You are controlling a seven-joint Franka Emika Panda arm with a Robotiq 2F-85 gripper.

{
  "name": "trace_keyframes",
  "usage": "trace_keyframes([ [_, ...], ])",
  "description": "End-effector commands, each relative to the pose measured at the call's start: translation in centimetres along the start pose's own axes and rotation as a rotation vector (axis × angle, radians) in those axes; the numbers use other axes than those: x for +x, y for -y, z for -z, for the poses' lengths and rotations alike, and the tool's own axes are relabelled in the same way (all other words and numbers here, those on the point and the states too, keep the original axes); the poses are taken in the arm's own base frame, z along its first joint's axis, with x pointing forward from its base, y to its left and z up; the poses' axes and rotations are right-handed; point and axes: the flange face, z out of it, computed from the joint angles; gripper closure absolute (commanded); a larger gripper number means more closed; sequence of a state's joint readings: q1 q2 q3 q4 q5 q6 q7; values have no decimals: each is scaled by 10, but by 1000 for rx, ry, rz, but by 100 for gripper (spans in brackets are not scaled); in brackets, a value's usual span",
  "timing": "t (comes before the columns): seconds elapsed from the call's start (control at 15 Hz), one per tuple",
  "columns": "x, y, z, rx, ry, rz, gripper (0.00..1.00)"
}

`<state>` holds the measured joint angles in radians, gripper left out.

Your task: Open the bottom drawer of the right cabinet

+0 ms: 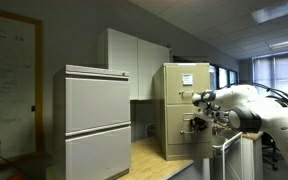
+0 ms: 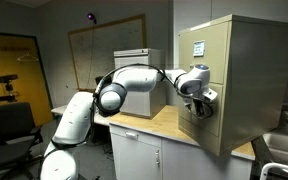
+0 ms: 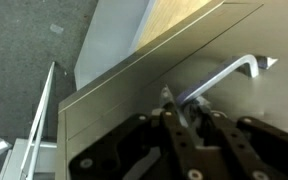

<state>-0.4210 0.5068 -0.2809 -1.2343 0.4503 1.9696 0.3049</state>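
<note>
1. Right, the gripper [image 3: 179, 110] is sitting at the handle [image 3: 224, 78] of the bottom drawer [image 3: 114, 112]. Its fingers are standing close together on either side of the handle's near end, and I cannot tell whether they are pinching it yet.
2. The drawer is looking shut, not yet drawn, low in the tan cabinet [image 1: 182, 98], which is standing on the counter [image 2: 144, 125].
3. The hold is landing off-centre, by one post of the handle. So I am wanting a full, firm squeeze before any pull, or the fingers are risking a slide off the bar.
4. Then I am favouring a pull straight out, square to the front, with no lifting and no twisting. The cabinet seems to be standing loose on the counter, so a slow, steady draw is looking safest against dragging it forward.
</note>
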Motion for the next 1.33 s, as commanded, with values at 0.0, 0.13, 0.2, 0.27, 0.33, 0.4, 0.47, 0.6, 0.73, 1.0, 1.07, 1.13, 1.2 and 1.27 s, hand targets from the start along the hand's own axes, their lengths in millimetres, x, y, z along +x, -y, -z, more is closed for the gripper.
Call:
trace_keyframes([
  [0.0,-13,39,45,-41,25,183,88],
  [0.13,-13,51,52,-91,18,274,91],
  [0.2,-16,59,61,-103,16,321,90],
  [0.27,-23,70,72,-98,31,371,95],
  [0.33,-30,82,78,-90,45,424,92],
  [0.4,-39,94,81,-77,64,475,95],
  [0.47,-46,102,80,-66,84,524,92],
  [0.6,-59,113,77,-94,123,618,93],
  [0.73,-62,114,67,-109,138,653,68],
  [1.0,-54,101,37,-83,163,633,39],
  [1.07,-53,97,32,-74,169,618,32],
  [1.13,-52,94,30,-64,165,594,25],
  [1.2,-52,92,29,-51,156,569,17],
  [1.27,-52,89,28,-31,149,535,10],
])
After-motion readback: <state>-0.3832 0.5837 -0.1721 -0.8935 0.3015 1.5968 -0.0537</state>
